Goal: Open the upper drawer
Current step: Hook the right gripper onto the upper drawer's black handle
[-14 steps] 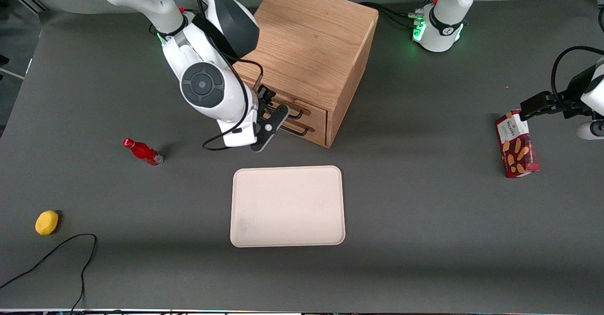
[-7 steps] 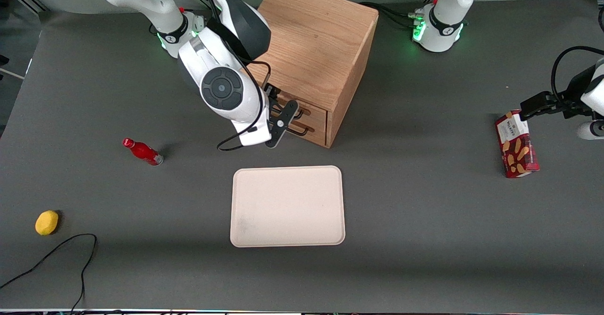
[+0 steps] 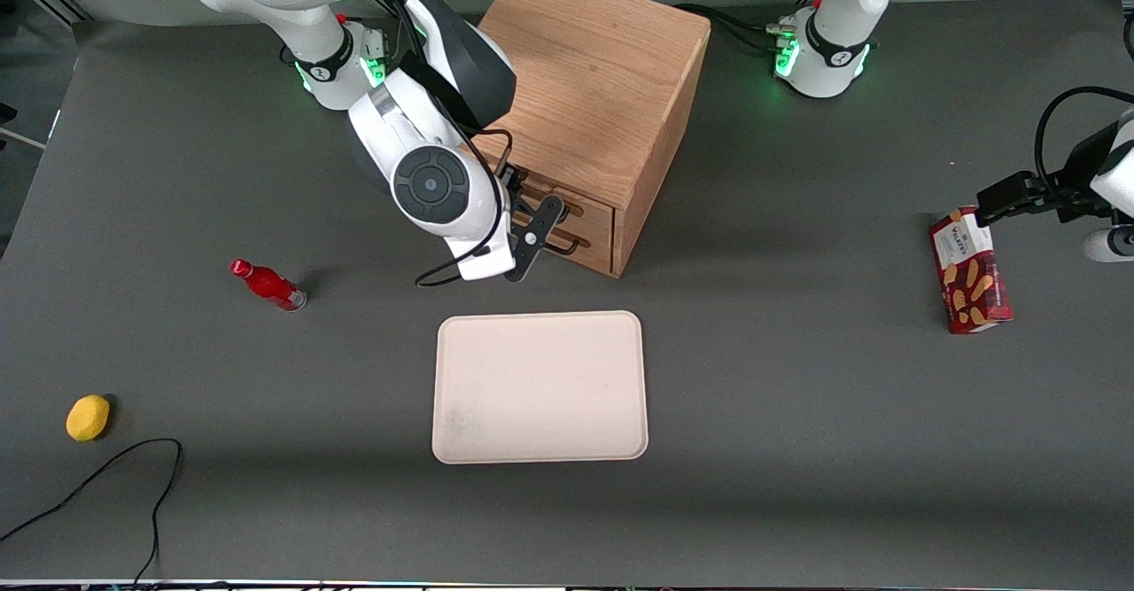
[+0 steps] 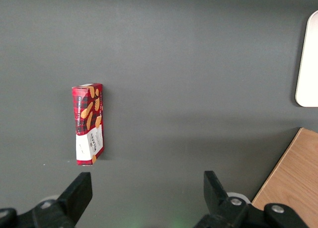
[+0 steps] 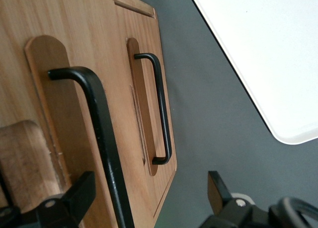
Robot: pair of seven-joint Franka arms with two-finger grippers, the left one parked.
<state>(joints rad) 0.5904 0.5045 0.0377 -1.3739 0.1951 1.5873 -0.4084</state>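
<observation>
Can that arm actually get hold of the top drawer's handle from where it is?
Probably yes: the gripper hangs open above the upper drawer's handle, which is not yet between the fingers, nothing blocking.

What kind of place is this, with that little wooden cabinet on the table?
Probably a robotics lab test bench: a robot arm's open gripper hovers at the upper drawer, on a grey table set with unrelated props such as a tray and a biscuit box.
</observation>
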